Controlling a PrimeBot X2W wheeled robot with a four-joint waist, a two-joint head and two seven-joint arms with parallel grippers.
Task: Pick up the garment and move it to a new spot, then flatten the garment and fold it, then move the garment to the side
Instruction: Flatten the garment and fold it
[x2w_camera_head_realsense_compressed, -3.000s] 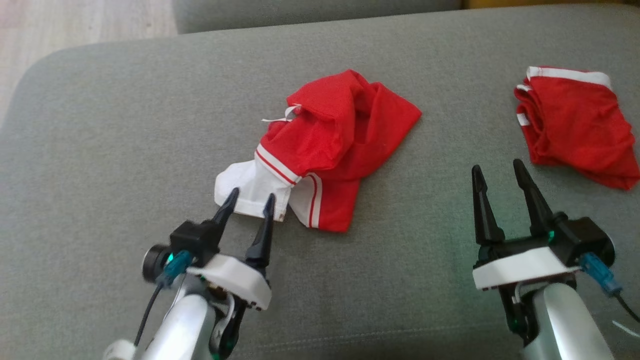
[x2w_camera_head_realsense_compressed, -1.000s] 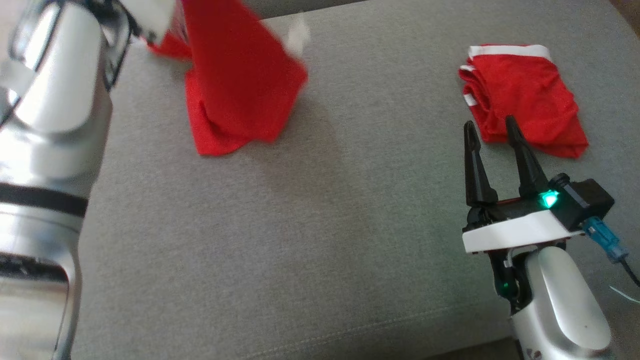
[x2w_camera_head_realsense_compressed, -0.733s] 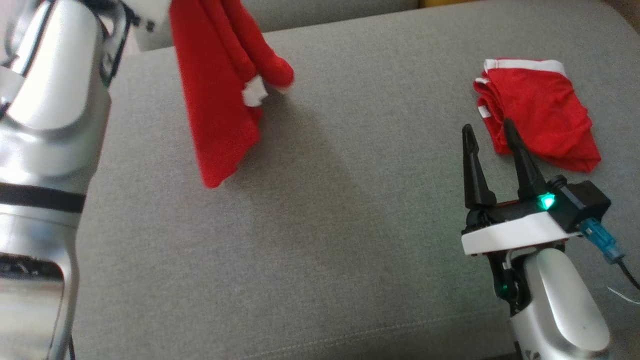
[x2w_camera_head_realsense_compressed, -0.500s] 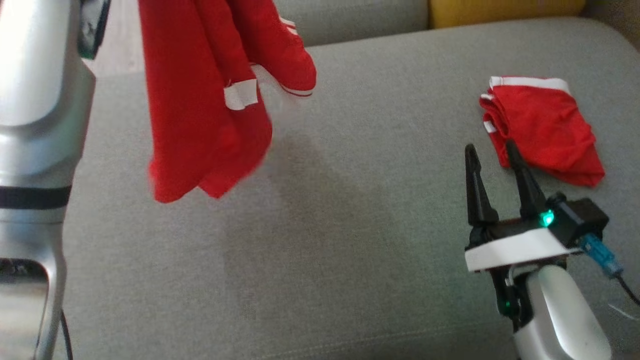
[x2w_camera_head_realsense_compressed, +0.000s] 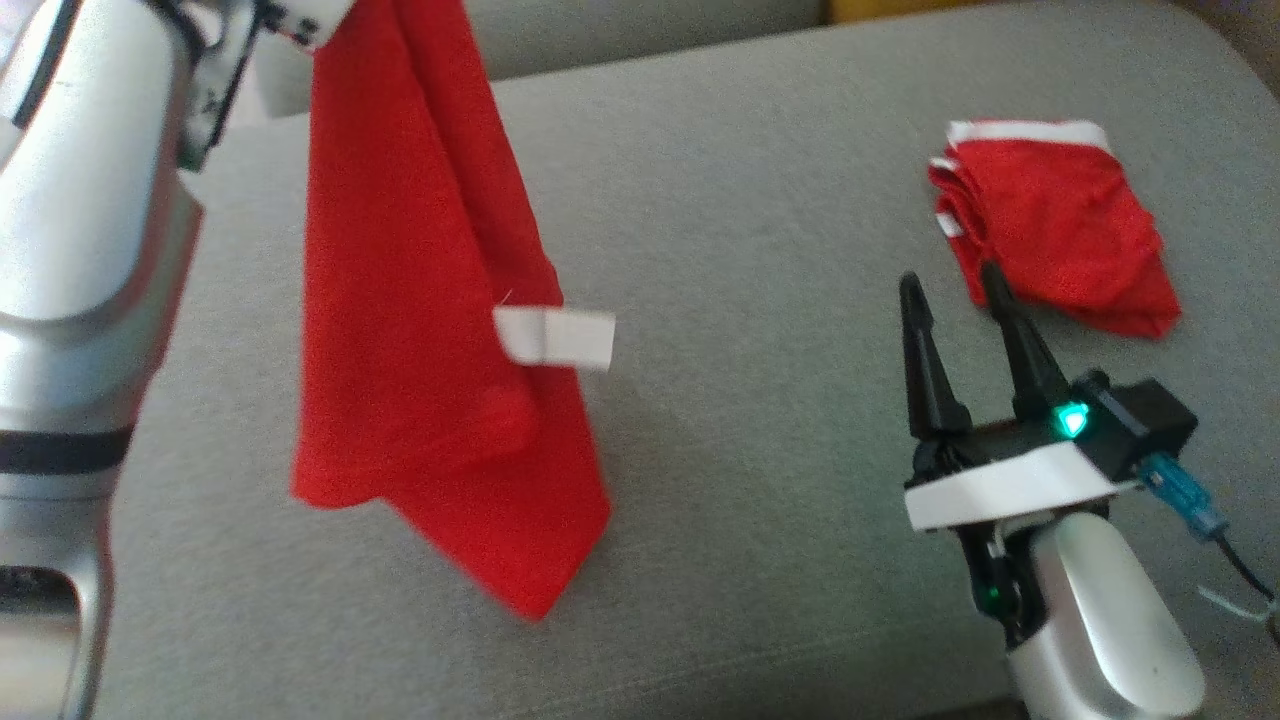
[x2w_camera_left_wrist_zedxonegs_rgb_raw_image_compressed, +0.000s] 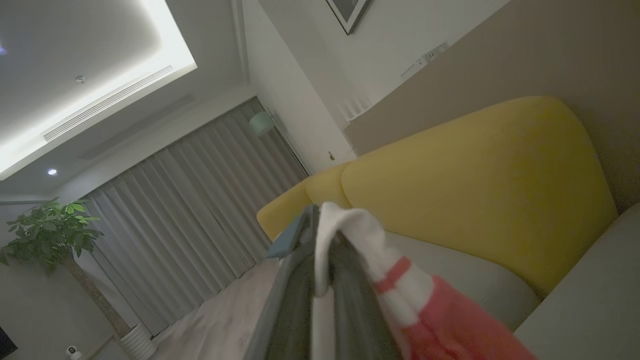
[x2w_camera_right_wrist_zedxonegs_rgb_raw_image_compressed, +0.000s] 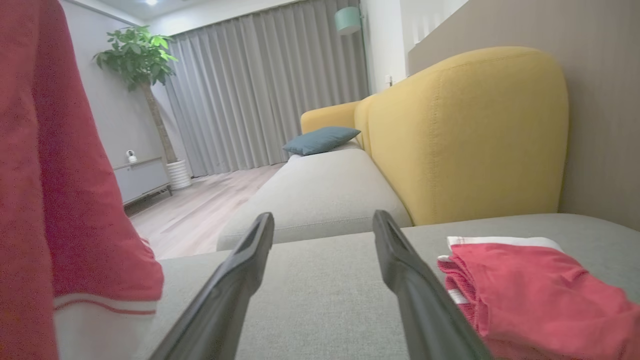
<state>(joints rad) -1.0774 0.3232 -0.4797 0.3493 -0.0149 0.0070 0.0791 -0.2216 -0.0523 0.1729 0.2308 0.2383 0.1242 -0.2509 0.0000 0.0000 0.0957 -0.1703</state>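
Where the left hand (x2w_camera_left_wrist_zedxonegs_rgb_raw_image_compressed: 317, 222) clamps, the garment (x2w_camera_head_realsense_compressed: 420, 300) hangs below.

Our left forearm (x2w_camera_head_realsense_compressed: 70, 250) rises along the left edge of the head view, with the wrist bent in the upper left corner. Our left hand (x2w_camera_left_wrist_zedxonegs_rgb_raw_image_compressed: 320, 220) has its fingers pressed together on the white edge of the garment (x2w_camera_left_wrist_zedxonegs_rgb_raw_image_compressed: 440, 320). At the lower right, our right hand (x2w_camera_head_realsense_compressed: 950, 280) points up the frame, fingers spread apart and gripping nothing, above its pale forearm (x2w_camera_head_realsense_compressed: 1100, 620).
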